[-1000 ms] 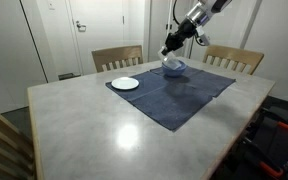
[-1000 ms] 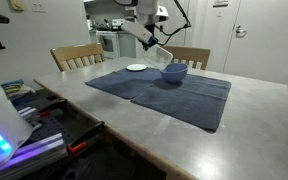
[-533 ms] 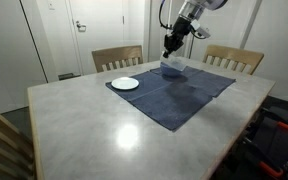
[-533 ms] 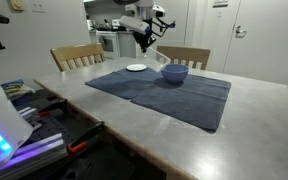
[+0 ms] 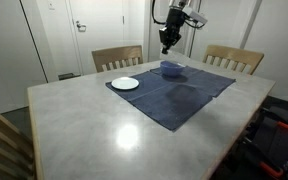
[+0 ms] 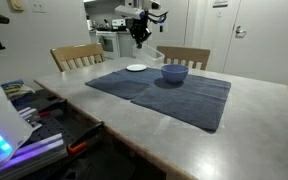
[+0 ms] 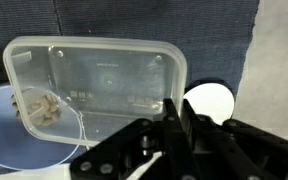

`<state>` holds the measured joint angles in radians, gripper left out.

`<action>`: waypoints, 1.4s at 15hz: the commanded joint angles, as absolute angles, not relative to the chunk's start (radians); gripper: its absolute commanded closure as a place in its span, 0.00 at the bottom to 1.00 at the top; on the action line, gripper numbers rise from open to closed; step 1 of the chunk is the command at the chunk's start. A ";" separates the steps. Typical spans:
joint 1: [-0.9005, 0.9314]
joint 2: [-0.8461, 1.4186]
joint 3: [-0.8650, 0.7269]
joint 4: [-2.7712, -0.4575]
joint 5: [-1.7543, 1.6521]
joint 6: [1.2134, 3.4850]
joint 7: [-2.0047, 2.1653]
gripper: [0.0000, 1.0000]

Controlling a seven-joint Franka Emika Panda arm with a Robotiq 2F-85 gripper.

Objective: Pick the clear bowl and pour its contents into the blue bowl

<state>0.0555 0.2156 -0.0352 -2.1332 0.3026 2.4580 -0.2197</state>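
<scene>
The pincer is clenched on the rim of the clear bowl, holding it in the air above the blue bowl. The blue bowl stands at the far side of the dark cloth mat on the table, and a white plate lies to its left.

The gripper hangs high above the table, with bare air on every side of it but ahead. Its fingers pinch the rim of the clear bowl, which juts out ahead of the fingertips and fills that space. Below the tool and slightly aside sits the blue bowl on the dark blue cloth mat. A white plate lies farther off to one side below. Wooden chairs stand beyond the tool at the table's edge.
</scene>
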 commanded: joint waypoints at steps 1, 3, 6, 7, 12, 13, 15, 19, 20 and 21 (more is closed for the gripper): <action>0.052 0.265 -0.004 -2.006 0.211 2.285 -0.060 0.98; 0.053 0.290 0.006 -1.948 0.189 2.218 0.003 0.98; 0.057 0.344 0.008 -1.875 0.166 2.179 0.084 0.98; 0.057 0.364 0.009 -1.856 0.166 2.183 0.105 0.98; 0.057 0.440 0.015 -1.802 0.183 2.208 0.148 0.98; 0.058 0.450 0.019 -1.789 0.187 2.203 0.150 0.98; 0.067 0.477 0.025 -1.759 0.178 2.199 0.161 0.98; 0.095 0.533 0.026 -1.694 0.157 2.171 0.210 0.98; 0.102 0.542 0.024 -1.681 0.154 2.159 0.224 0.98; 0.106 0.558 0.024 -1.670 0.152 2.158 0.232 0.98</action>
